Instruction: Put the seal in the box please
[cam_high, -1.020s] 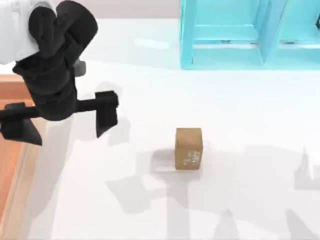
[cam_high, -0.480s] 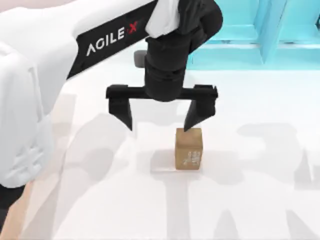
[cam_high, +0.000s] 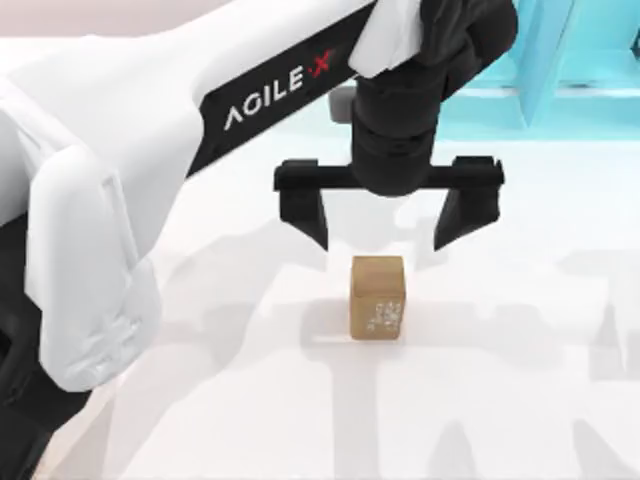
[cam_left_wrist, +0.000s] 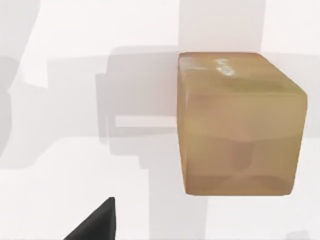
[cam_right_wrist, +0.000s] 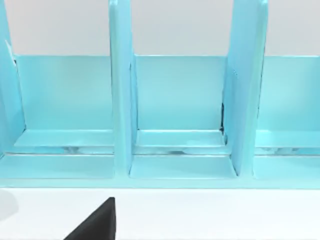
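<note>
**One block, jaws spread above it: the reach is on, the grasp is not**

One arm is at work, and it is your left. Nearest you in the top view, the seal (cam_high: 378, 298) stands upright on the white table (cam_high: 520, 380), with its whitish engraved marks on the face turned toward you. It sits just forward of the left gripper (cam_high: 389, 215), a little nearer than the line between the two fingertips, and roughly centred across the gap. The jaws stand wide apart and hold nothing; neither finger touches the block.

From the left wrist view the seal (cam_left_wrist: 240, 122) looms large and off to one side, so you are close, though how high the fingertips hang above the tabletop is hard to judge from overhead.

This is the approach step. Next, I would bring the gripper slightly nearer so the block lies squarely between the fingers, lower it around the sides, then close.

Beyond the gripper stands the turquoise shelf unit (cam_high: 560, 70). The right wrist view faces that shelf unit (cam_right_wrist: 175, 115), which suggests the right arm is parked.
</note>
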